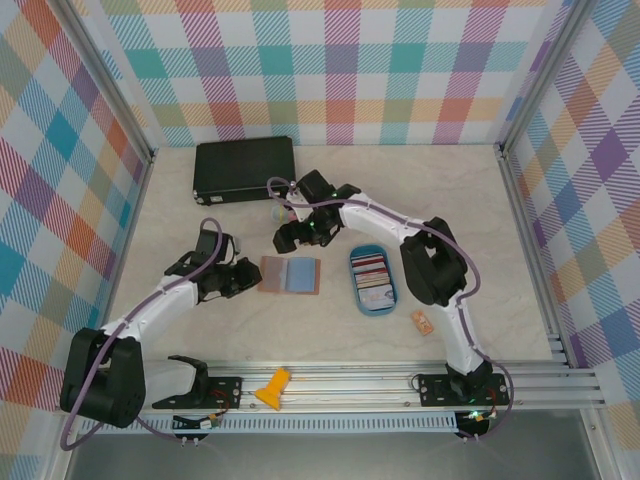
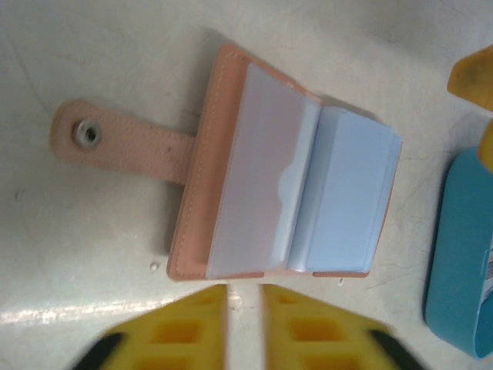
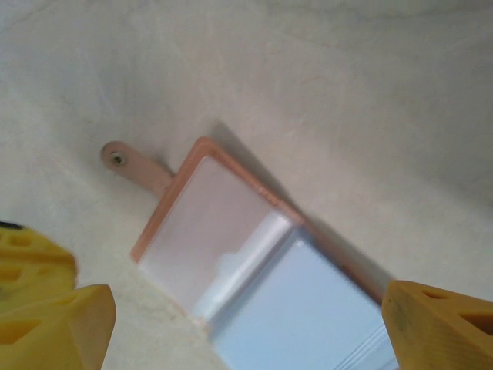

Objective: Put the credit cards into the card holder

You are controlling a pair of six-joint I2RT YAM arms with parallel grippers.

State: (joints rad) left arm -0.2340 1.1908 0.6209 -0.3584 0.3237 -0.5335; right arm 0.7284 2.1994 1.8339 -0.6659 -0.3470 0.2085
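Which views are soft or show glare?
Left wrist: open pinkish-brown leather card holder sharp, yellow left fingers blurred, glare streak on the pale table. Right wrist: holder soft, yellow right fingers fairly sharp, dark shadow along its upper-right edge. Top external: even light, sharp throughout.

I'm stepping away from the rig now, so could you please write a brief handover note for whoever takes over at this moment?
Left gripper: fingers slightly apart, empty, close beside the card holder.
Right gripper: wide open, empty, hovering over the holder.
The card holder lies open on the table with its snap strap out to one side; the sleeves in view look empty.
The credit cards are stacked in the blue tray, right of the holder.
Done: holder is open.
Left: pick cards from the tray and slide them into the sleeves.
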